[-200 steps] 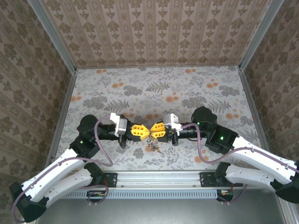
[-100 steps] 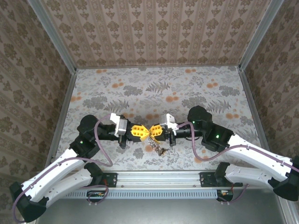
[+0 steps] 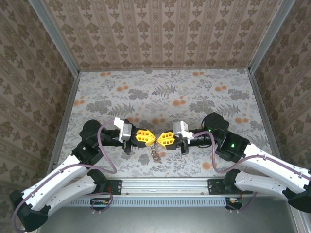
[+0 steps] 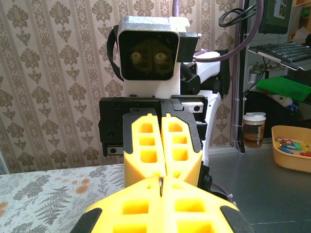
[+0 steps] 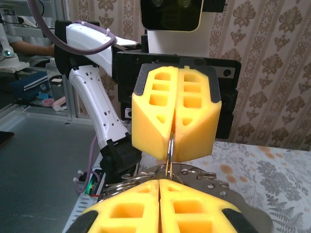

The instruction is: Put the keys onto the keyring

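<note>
My left gripper (image 3: 152, 138) and right gripper (image 3: 159, 140) meet tip to tip, high over the near middle of the table (image 3: 165, 92). The keyring (image 5: 169, 148) is a thin metal ring seen edge-on, clamped in the seam of the shut left gripper (image 5: 172, 156). Its near edge runs into the seam of my right gripper (image 5: 159, 182). From the left wrist the keyring (image 4: 161, 184) shows as a sliver between my left gripper (image 4: 163, 180) pads, with the right gripper (image 4: 165, 171) right behind. A metal cluster (image 3: 156, 153) dangles below the tips. The yellow-headed key is hidden.
Flat silvery pieces with small holes (image 5: 228, 187) and thin wire loops (image 5: 114, 177) lie just under the ring. Patterned walls close in the table on three sides. The arm bases stand on a rail (image 3: 165, 187) along the near edge.
The right gripper pushed left against the left gripper half a second ago and has drawn back to the right. The dangling cluster swung back under the tips. The left arm stayed put.
</note>
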Robot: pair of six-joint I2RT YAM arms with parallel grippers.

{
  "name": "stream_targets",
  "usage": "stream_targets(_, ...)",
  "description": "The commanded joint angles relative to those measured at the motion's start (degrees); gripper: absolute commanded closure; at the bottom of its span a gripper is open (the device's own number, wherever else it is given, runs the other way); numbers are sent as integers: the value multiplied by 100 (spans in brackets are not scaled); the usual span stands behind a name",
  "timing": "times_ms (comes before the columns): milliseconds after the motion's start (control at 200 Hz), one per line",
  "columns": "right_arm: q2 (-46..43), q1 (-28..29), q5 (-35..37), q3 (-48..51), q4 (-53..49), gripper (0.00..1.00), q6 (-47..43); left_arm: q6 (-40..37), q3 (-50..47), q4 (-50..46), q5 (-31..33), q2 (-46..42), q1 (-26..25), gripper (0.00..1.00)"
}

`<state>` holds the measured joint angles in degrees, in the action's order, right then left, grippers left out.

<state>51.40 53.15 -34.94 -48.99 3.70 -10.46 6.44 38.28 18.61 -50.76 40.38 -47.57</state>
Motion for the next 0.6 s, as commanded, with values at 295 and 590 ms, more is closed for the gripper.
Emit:
stream_targets(295,-546,11,1844,356,-362,50,87,-718,571,-1731,1279,-258,82,100)
stream_targets(590,-1119,-639,3736,1270,-239,22,1035,-386,351,-2374,2062,-192,341,100)
